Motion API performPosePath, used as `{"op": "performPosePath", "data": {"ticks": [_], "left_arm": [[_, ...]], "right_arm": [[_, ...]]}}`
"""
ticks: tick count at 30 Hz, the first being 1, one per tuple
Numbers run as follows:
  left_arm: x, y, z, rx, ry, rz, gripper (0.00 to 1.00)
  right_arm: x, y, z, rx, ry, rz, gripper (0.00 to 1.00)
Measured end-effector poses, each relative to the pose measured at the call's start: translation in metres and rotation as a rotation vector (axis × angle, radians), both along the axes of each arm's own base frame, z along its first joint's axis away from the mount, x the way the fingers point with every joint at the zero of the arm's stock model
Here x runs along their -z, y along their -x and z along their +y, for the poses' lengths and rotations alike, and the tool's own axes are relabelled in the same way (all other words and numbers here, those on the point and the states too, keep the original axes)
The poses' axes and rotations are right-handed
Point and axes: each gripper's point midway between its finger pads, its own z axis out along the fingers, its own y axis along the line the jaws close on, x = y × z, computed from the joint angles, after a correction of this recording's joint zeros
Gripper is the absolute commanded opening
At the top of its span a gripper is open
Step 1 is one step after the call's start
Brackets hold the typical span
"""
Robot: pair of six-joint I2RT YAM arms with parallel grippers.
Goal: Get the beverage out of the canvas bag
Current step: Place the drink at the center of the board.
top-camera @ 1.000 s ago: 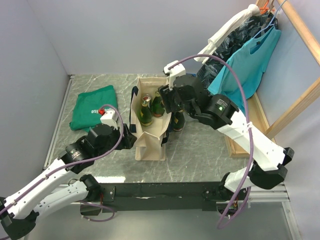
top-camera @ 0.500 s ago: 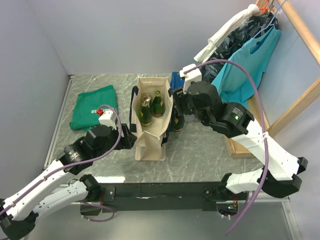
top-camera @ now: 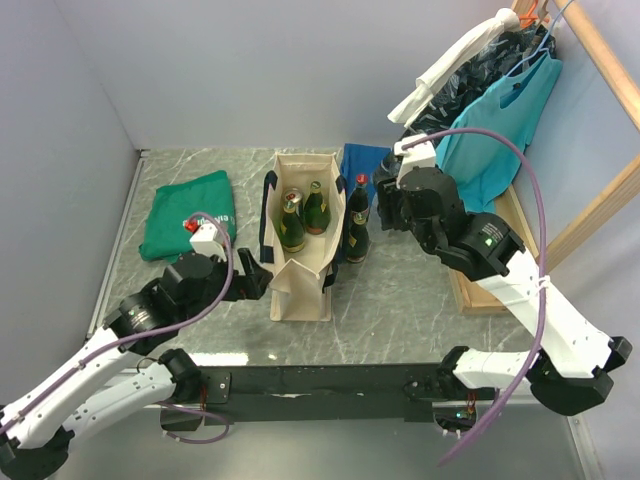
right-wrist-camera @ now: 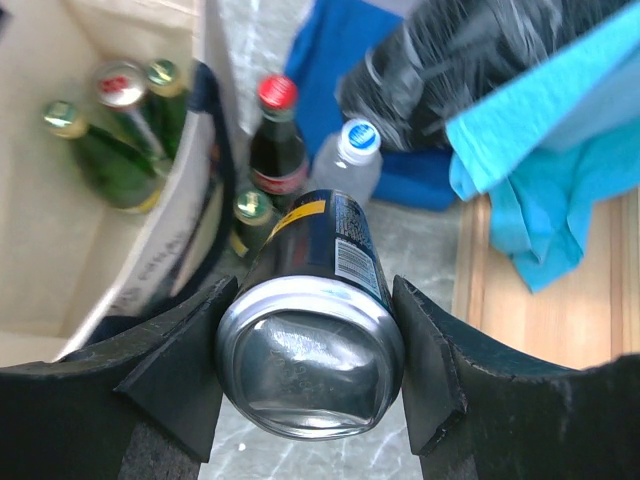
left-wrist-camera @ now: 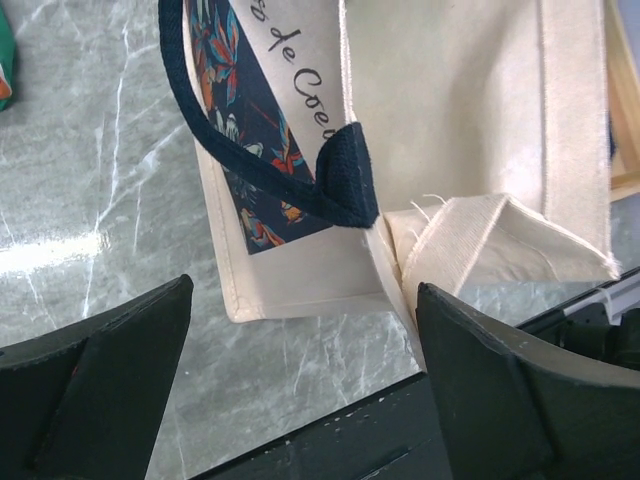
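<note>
The cream canvas bag [top-camera: 300,262] with navy handles stands open mid-table, with two green bottles [top-camera: 292,228] inside. My right gripper [top-camera: 382,208] is to the right of the bag's mouth. In the right wrist view it [right-wrist-camera: 312,350] is shut on a dark blue can [right-wrist-camera: 325,260], held in the air above the bottles standing outside the bag. The bag's inside [right-wrist-camera: 50,230] shows at the left. My left gripper [top-camera: 255,280] is open and empty at the bag's near-left top corner. The left wrist view shows the bag [left-wrist-camera: 450,120] and its handle [left-wrist-camera: 340,175] beyond the open fingers [left-wrist-camera: 100,380].
A red-capped cola bottle [right-wrist-camera: 275,140], a clear water bottle [right-wrist-camera: 350,160] and a gold-capped green bottle [right-wrist-camera: 250,215] stand right of the bag. A green T-shirt [top-camera: 188,215] lies at the left, a blue cloth [top-camera: 365,158] behind. A wooden rack [top-camera: 480,280] with hanging clothes [top-camera: 490,130] stands at the right.
My right gripper has moved right, from over the bag's mouth to beside the bag, carrying the can. My left gripper has opened wider beside the bag.
</note>
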Motion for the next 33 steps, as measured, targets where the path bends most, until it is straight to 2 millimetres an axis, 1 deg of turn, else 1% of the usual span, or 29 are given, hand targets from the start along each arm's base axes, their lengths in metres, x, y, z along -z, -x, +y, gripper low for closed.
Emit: {"op": "performPosePath", "data": {"ticks": [4, 5, 10, 14, 18, 23, 33], "left_arm": [[-0.006, 0.002, 0.002, 0.000, 0.020, -0.020, 0.99], [-0.008, 0.003, 0.003, 0.000, 0.023, -0.024, 0.97], [-0.008, 0.003, 0.003, 0.000, 0.025, -0.026, 0.96], [-0.006, 0.003, 0.006, -0.011, 0.016, -0.022, 0.96], [-0.004, 0.003, 0.008, -0.017, 0.008, -0.016, 0.96], [-0.004, 0.003, 0.008, -0.021, 0.006, -0.017, 0.96], [-0.004, 0.003, 0.008, -0.022, 0.005, -0.016, 0.96]], "right_arm": [[0.021, -0.005, -0.013, 0.038, 0.004, 0.048, 0.00], [0.026, -0.005, -0.015, 0.042, 0.007, 0.060, 0.00], [0.044, -0.009, -0.019, 0.051, 0.008, 0.104, 0.00], [0.052, -0.011, -0.017, 0.047, -0.005, 0.123, 0.00], [0.062, -0.018, -0.015, 0.047, -0.021, 0.144, 0.00], [0.078, -0.028, -0.011, 0.046, -0.025, 0.192, 0.00], [0.109, -0.039, -0.006, 0.049, -0.027, 0.273, 0.00]]}}
